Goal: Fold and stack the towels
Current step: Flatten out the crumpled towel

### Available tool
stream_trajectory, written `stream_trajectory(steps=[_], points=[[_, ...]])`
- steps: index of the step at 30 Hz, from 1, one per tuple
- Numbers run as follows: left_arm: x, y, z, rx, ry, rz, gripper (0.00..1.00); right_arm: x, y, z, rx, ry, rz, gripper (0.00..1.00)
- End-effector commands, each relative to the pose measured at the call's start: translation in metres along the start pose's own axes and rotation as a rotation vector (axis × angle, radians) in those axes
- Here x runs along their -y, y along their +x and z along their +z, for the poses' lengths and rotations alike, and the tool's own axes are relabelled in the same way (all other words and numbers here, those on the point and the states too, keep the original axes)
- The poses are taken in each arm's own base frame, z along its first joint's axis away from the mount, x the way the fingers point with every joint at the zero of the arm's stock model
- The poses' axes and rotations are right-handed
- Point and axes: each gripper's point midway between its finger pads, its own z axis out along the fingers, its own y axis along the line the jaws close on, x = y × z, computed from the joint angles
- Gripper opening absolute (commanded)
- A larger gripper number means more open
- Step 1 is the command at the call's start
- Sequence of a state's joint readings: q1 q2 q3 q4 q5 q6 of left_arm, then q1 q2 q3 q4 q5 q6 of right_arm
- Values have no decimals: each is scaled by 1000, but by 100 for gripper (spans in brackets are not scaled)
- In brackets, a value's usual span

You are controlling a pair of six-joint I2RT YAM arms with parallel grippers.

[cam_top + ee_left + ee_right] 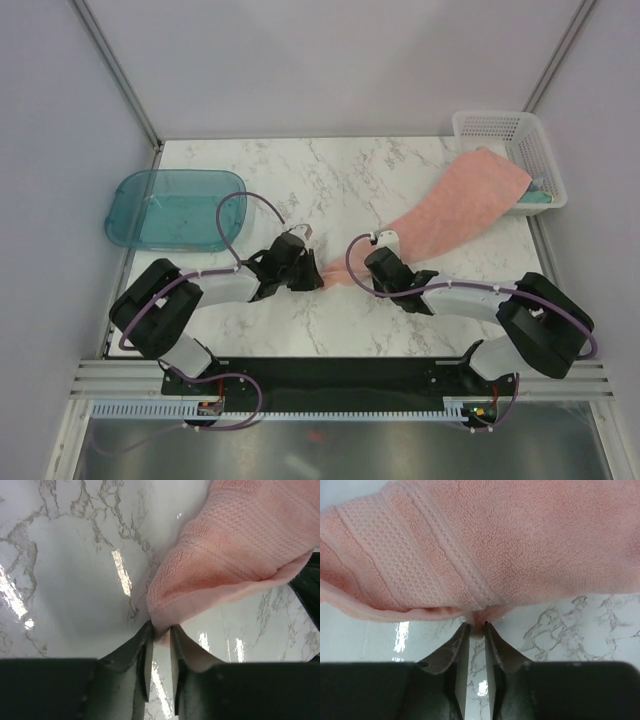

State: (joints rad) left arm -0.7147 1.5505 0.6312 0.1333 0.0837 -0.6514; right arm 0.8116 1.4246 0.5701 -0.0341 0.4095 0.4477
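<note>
The salmon-pink terry towel (455,200) trails from the white mesh basket (495,125) across the marble-patterned table (300,180) to its middle. Soft, light and limp, it will likely sag and bunch, so the woven hem is the place to hold. The left gripper (160,630) and right gripper (477,625) each pinch that near hem, jaws narrow.
</note>
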Motion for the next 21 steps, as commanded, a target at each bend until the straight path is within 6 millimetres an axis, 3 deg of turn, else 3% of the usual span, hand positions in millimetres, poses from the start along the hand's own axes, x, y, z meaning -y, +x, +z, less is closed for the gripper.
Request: stream_trajectory(steps=[1, 4, 5, 9, 10, 12, 13, 15, 16, 18, 19, 21], points=[[-7, 6, 2, -29, -35, 18, 23, -7, -19, 3, 36, 3, 17, 25], [-5, 7, 1, -34, -23, 26, 3, -8, -20, 6, 21, 11, 1, 10], [-5, 8, 1, -39, -24, 25, 2, -8, -21, 5, 18, 12, -2, 0], [-3, 4, -10, -43, -26, 70, 2, -4, -29, -8, 36, 15, 7, 0], [2, -8, -20, -10, -28, 87, 2, -4, -41, -19, 71, 3, 24, 0], [1, -13, -35, -18, -56, 132, 2, -1, -53, -36, 90, -4, 41, 0], [15, -36, -52, 52, -32, 150, 2, -1, -70, -53, 139, -30, 69, 0], [22, -47, -74, 73, -36, 181, 2, -2, -92, -79, 177, -59, 95, 0], [41, -72, -97, 149, 3, 211, 2, -1, -111, -101, 235, -90, 122, 0], [49, -88, -128, 195, -4, 237, 2, -2, -145, -139, 303, -132, 142, 0], [68, -111, -152, 263, 30, 247, 2, 0, -161, -161, 354, -160, 161, 0], [88, -129, -197, 341, 80, 274, 2, -1, -201, -212, 452, -242, 169, 0]])
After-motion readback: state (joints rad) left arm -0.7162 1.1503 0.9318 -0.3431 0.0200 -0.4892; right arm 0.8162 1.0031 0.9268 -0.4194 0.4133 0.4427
